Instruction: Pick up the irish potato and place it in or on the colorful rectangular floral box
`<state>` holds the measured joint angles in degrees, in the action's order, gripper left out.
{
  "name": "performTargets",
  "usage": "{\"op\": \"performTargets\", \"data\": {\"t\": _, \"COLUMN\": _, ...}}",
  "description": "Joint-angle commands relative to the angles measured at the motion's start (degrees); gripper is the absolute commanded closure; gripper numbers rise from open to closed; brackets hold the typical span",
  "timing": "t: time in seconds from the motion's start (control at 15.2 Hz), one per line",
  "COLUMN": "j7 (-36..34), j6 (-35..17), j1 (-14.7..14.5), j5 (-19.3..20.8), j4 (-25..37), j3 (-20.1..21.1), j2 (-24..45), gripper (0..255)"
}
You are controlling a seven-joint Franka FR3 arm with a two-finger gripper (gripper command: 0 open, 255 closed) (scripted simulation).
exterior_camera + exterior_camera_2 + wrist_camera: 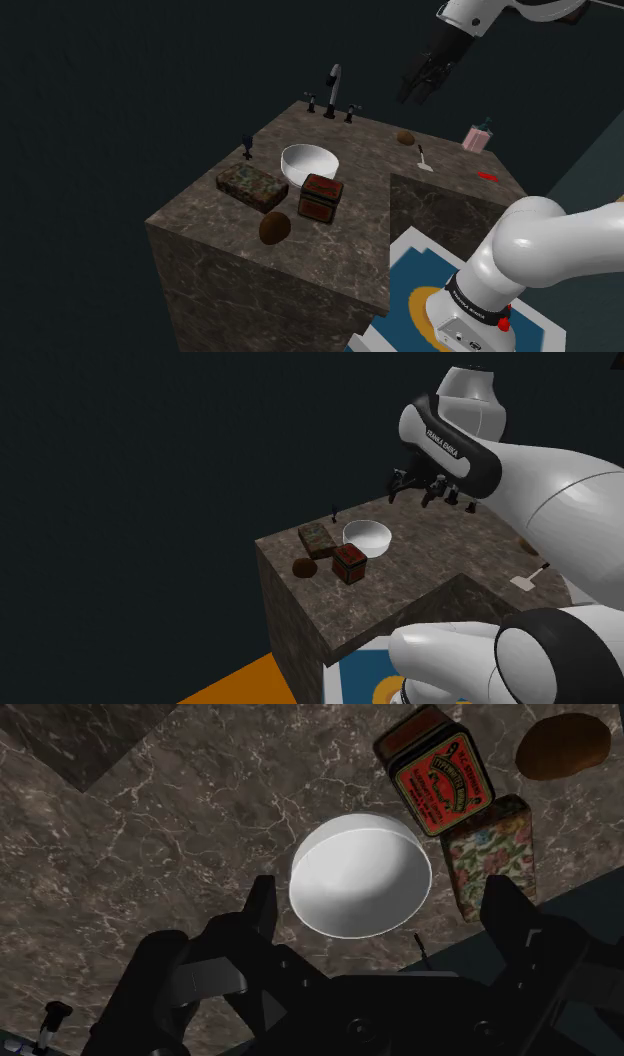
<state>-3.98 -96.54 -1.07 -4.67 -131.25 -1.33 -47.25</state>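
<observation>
Marbled brown stone forms the countertop point(370, 160). I see the irish potato point(275, 228) lying close to its front edge at the shoulder view's lower left, just beside the floral box point(252, 188) and the red tin point(321, 197), with a white bowl point(309, 162) behind them. The gripper point(415, 95) hangs high above the counter near the faucet point(335, 92), well apart from the potato, its fingers point(262, 909) standing wide apart, and the white bowl lies below it.

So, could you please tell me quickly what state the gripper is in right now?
Gripper: open, holding nothing; the potato lies on the counter.
</observation>
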Motion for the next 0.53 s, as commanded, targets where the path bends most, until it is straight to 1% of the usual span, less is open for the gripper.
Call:
{"op": "performTargets", "data": {"t": 0.0, "j7": 0.0, "j6": 0.0, "j1": 0.0, "j5": 0.0, "j4": 0.0, "j3": 0.0, "j2": 0.0, "gripper": 0}}
{"op": "performTargets", "data": {"t": 0.46, "j7": -18.0, "j6": -0.5, "j1": 1.7, "j5": -5.7, "j4": 0.1, "j3": 8.7, "j2": 9.7, "gripper": 0}}
